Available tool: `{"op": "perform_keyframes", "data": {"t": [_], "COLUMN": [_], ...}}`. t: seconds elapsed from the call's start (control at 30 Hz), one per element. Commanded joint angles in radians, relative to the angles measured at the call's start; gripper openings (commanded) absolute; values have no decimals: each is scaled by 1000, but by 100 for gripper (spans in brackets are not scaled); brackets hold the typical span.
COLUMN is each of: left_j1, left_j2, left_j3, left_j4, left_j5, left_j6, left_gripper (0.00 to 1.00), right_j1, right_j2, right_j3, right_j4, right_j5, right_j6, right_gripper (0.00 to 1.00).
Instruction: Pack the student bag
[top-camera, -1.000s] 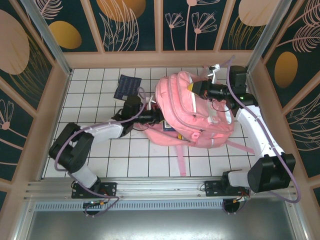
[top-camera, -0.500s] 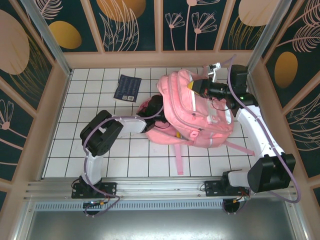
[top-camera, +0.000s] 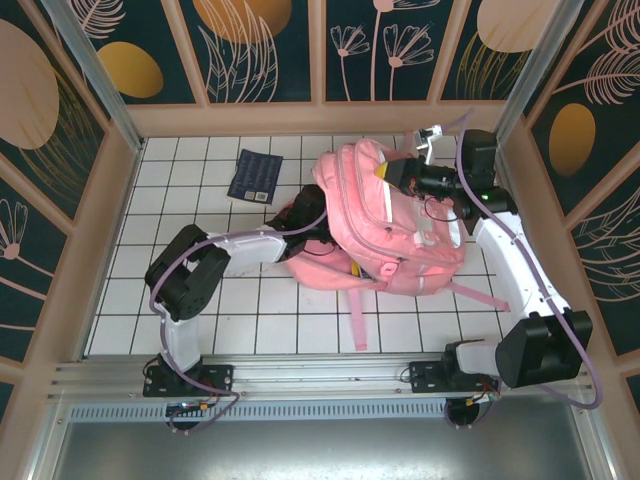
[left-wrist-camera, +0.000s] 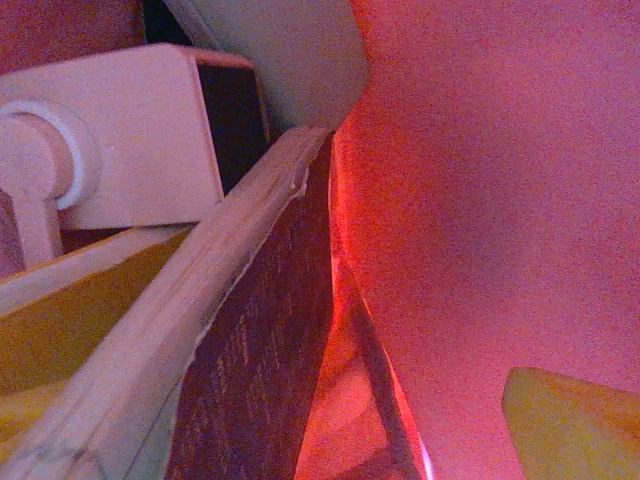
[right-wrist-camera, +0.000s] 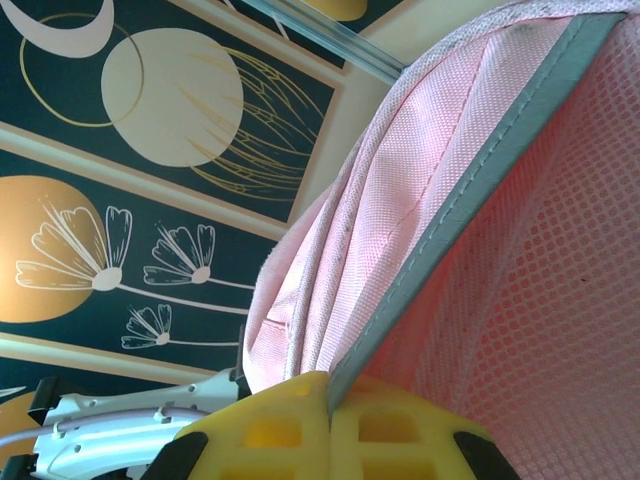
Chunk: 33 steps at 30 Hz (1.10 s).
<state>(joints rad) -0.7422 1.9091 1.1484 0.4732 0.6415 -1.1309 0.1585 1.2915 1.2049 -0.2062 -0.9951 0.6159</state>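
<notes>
Your left arm (top-camera: 235, 245) has swung sideways above the tabletop (top-camera: 200, 310) and pushed its wrist into the side mouth of the bag (top-camera: 400, 230), which lies flat mid-tabletop, straps trailing toward you. In there the left end effector (left-wrist-camera: 320, 390) has just gone from pinched to spread. Its yellow pads (left-wrist-camera: 565, 425) stand wide apart, and a dark-covered book (left-wrist-camera: 255, 330) leans against one, clear of the other, so I judge that item delivered and a withdrawal due. Farther back, your right end effector (right-wrist-camera: 330, 425) hasn't budged, pads pressed together on the bag's grey trim (right-wrist-camera: 470, 190), holding the mouth open. The blue booklet (top-camera: 254, 176) beyond stays unpacked. Inside, pink light tints everything; you can't tell whether the book has settled.
</notes>
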Motion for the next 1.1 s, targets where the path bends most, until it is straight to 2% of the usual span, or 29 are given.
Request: {"op": "perform_keyframes", "data": {"t": [0.0, 0.13, 0.47, 0.6, 0.77, 1.07], "left_j1": [32, 63, 118, 140, 179, 276], "left_j2": [-81, -134, -318, -398, -504, -601], "left_j3": [-22, -26, -72, -84, -115, -192], "left_j4": [-27, -101, -242, -350, -474, -600], "left_j5": [-25, -25, -98, -181, -321, -470], "left_j6": [53, 109, 227, 294, 350, 389], "left_gripper": [93, 98, 99, 99, 99, 99], "right_j1": [-5, -9, -24, -24, -5, 138], "right_j2": [-81, -87, -75, -62, -56, 98], "right_j3": [45, 41, 22, 22, -17, 42], "right_j4": [129, 116, 67, 5, -58, -224], "right_j5": [-31, -12, 84, 207, 465, 821], "right_j6": [-36, -47, -71, -97, -119, -239], "right_gripper": [0, 0, 0, 0, 0, 0]}}
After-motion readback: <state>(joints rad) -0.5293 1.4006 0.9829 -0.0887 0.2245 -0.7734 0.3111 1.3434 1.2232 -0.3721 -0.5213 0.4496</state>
